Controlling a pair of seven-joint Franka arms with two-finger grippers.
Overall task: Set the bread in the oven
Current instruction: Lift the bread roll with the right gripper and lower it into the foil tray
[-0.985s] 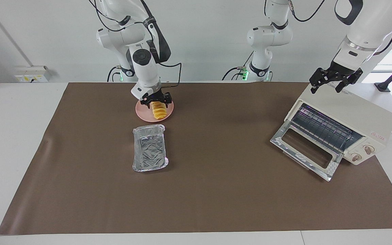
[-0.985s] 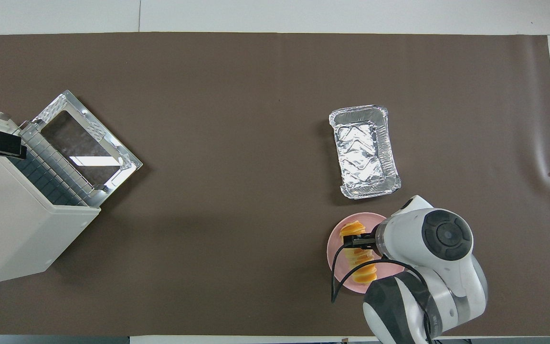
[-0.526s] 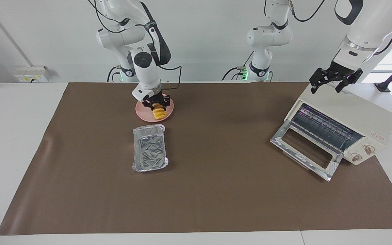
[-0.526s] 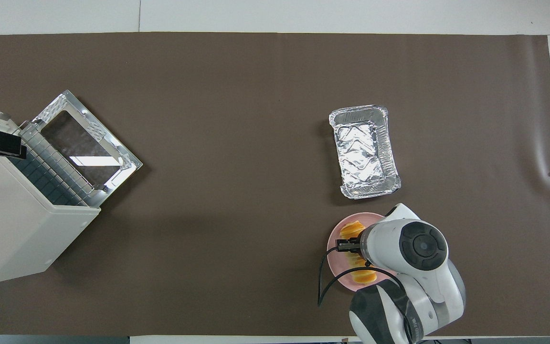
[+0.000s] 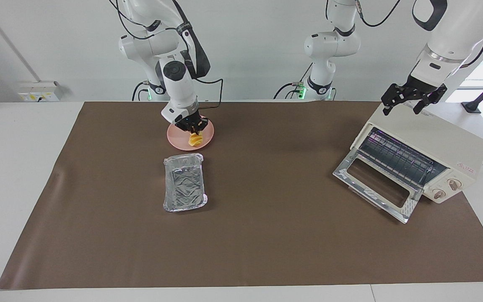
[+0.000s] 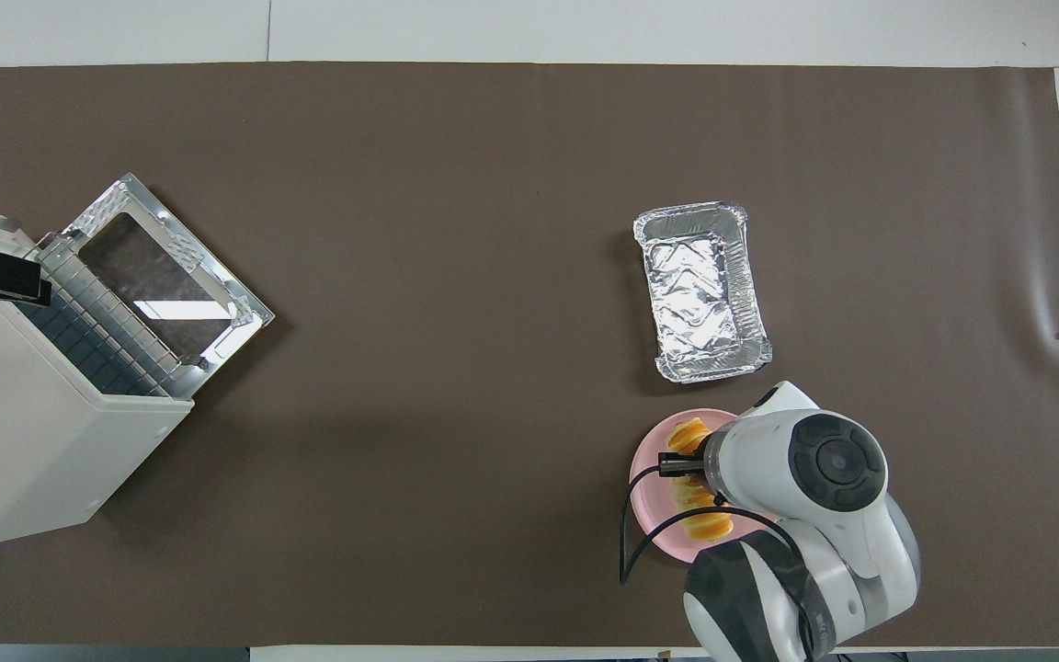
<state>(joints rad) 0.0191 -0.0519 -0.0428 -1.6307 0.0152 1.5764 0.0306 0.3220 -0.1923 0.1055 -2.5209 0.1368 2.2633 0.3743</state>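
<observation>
The bread point(image 5: 194, 141), a ridged yellow-orange loaf, lies on a pink plate point(image 5: 173, 139) toward the right arm's end of the table. My right gripper point(image 5: 191, 128) is down on it, shut on the bread's middle; in the overhead view the wrist covers that part, so only the ends of the bread point(image 6: 688, 433) show on the plate point(image 6: 650, 497) beside the gripper point(image 6: 688, 473). The cream-white oven point(image 5: 438, 144) stands at the left arm's end with its glass door point(image 5: 375, 184) dropped open. My left gripper point(image 5: 409, 100) waits open above the oven's top point(image 6: 24, 432).
A crinkled silver foil tray point(image 5: 184, 182) lies just beside the plate, farther from the robots point(image 6: 702, 292). A brown mat point(image 5: 266, 218) covers the table. A third white arm point(image 5: 325, 50) stands at the robots' edge between the two arms.
The right gripper's fingers have closed in from wide open onto the bread on the plate, and its wrist has shifted slightly. The left arm and the oven have not moved.
</observation>
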